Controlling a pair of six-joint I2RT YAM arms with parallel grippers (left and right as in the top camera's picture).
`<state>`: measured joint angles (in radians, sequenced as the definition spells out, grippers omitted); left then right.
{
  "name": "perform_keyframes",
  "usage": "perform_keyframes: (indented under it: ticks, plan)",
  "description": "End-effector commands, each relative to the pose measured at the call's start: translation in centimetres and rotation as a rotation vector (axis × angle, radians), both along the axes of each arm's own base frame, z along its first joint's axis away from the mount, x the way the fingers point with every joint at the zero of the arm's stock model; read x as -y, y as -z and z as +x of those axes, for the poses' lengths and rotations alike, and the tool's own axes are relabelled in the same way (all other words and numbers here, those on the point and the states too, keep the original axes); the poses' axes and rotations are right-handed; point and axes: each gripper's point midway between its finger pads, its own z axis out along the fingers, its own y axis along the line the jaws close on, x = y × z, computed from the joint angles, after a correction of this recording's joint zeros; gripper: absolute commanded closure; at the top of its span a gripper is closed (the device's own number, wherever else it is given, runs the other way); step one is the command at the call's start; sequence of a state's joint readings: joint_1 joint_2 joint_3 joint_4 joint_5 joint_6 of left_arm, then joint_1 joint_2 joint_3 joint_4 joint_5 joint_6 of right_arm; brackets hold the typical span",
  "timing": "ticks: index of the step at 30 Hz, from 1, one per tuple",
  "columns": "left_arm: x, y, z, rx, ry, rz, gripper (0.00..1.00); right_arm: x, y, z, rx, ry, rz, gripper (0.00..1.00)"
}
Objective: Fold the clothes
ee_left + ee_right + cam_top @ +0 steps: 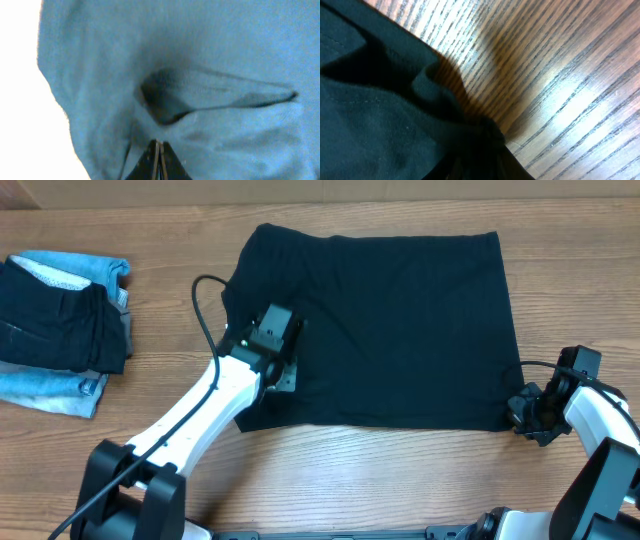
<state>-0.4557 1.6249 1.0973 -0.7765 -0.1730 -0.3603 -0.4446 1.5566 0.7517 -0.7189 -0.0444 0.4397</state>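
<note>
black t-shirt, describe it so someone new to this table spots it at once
On the wooden table, look at the middle. The plain black thin-fabric T-shirt lies there spread as one broad flat sheet. The only other clothes, a small folded stack of light-blue denim and a dark garment, sit at the far left; this one is bigger, unstacked and all black.

A wooden table, its brown grain running left to right, carries everything. A black T-shirt lies spread flat on it, in the middle and toward the far side. It is roughly rectangular, with its near hem straight from left to right and its near right corner bunched into folds. Well apart from it, at the left edge, light-blue denim pieces lie on the wood. A dark folded garment lies on top of them.
</note>
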Motion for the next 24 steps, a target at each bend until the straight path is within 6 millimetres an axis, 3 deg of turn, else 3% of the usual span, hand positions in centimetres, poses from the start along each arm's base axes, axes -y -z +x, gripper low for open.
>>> perform_keyframes:
  ticks: [1,2,4,5,9,13,20,24]
  plan:
    - [0.4,-2.5,-1.5,-0.110,-0.065,-0.083,0.74,-0.3,0.6,-0.4,-0.013,-0.002,0.010,0.78]
    - [0.7,-2.3,-2.8,-0.179,-0.064,-0.124,0.63,-0.4,0.6,-0.4,-0.010,-0.003,0.016,0.78]
    - [-0.1,-1.9,-5.9,-0.332,-0.099,-0.152,0.09,-0.5,0.6,-0.4,-0.008,-0.004,0.020,0.78]
    - [-0.5,-1.9,-6.1,-0.343,-0.110,-0.141,0.03,-0.5,0.6,-0.3,-0.005,-0.004,0.025,0.78]
    - [-3.2,0.7,-7.2,-0.391,-0.254,-0.139,0.09,-0.6,0.6,-0.3,-0.003,-0.005,0.029,0.78]
    - [-4.1,4.1,-8.6,-0.411,-0.292,-0.148,0.11,-0.6,0.6,-0.3,-0.003,-0.005,0.029,0.78]
    - [-5.0,6.8,-9.1,-0.369,-0.385,-0.128,0.14,-0.6,0.6,-0.3,-0.004,-0.005,0.030,0.78]
    - [-5.6,6.9,-7.9,-0.328,-0.417,-0.153,0.18,-0.7,0.6,-0.4,-0.007,-0.005,0.031,0.78]
